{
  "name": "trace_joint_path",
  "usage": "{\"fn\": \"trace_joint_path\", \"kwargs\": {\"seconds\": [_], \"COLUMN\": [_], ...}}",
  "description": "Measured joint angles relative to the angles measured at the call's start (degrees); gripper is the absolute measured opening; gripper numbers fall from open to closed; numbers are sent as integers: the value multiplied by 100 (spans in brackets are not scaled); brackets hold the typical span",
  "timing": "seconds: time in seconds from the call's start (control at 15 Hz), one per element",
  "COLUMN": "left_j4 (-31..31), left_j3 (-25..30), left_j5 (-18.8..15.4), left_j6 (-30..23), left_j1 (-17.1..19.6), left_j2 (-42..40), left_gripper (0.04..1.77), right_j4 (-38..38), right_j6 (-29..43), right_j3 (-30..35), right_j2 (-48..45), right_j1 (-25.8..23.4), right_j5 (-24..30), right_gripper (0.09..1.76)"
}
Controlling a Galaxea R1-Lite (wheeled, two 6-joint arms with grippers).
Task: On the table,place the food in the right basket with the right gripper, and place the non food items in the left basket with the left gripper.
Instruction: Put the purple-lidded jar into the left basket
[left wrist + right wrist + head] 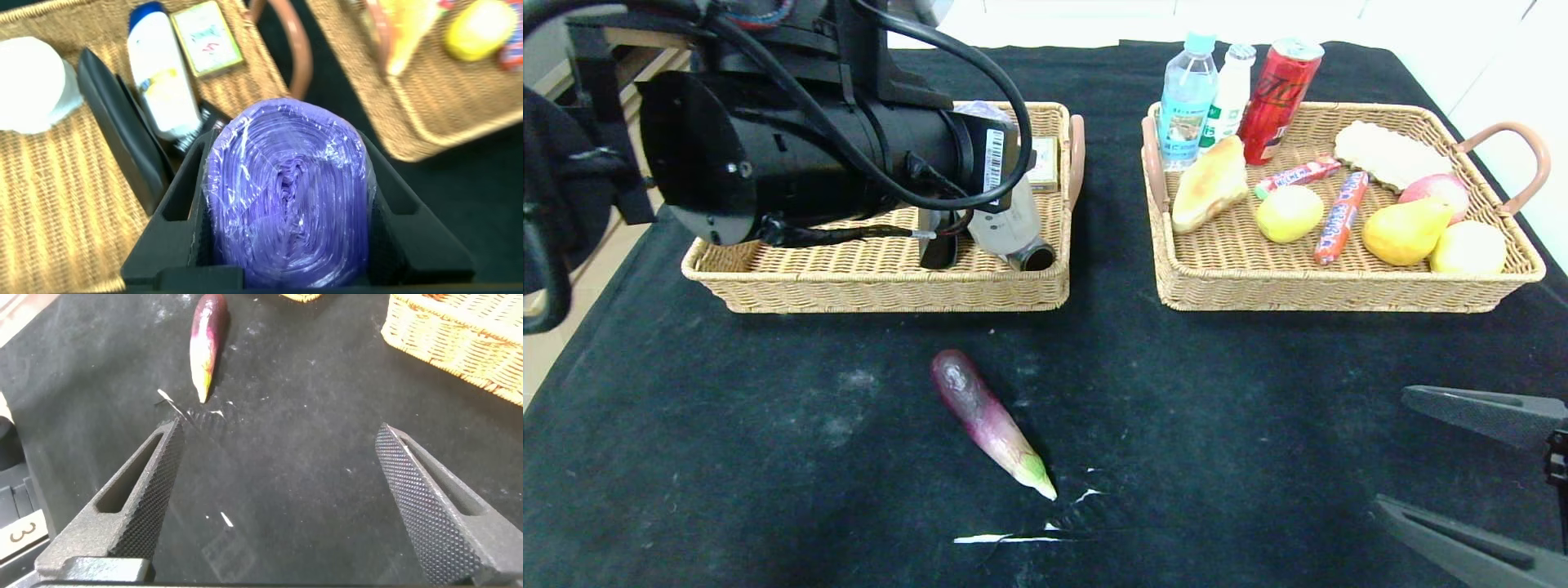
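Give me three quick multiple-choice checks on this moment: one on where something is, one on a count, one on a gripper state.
1. Where does the eggplant lie?
A. in the right basket
B. on the table in front of both baskets
C. in the left basket

2. How many upright drink containers stand at the back of the right basket?
A. one
B. five
C. three

3. What is the left gripper doing?
A. holding a purple plastic-wrapped roll over the left basket
B. resting open on the table
C. gripping the eggplant

Answers: 1 B, it rests on black cloth; 2 C, two bottles and a red can; 3 A, the left wrist view shows the roll between its fingers.
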Motion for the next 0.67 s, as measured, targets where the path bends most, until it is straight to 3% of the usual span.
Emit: {"fn": "trace_joint_path", "kwargs": {"seconds": [0.67], "left_j4": [51], "left_j3": [-1301], "left_j5": [-122], "left_j6": [244], "left_j1": [511], "left_j2": [1276], "left_gripper": [97], "right_j4": [-11], "right_j6": [0], "right_j3": [-17], "right_j2": [-13], "right_j1": [-30], "right_j5": [0], "right_gripper": [171]}}
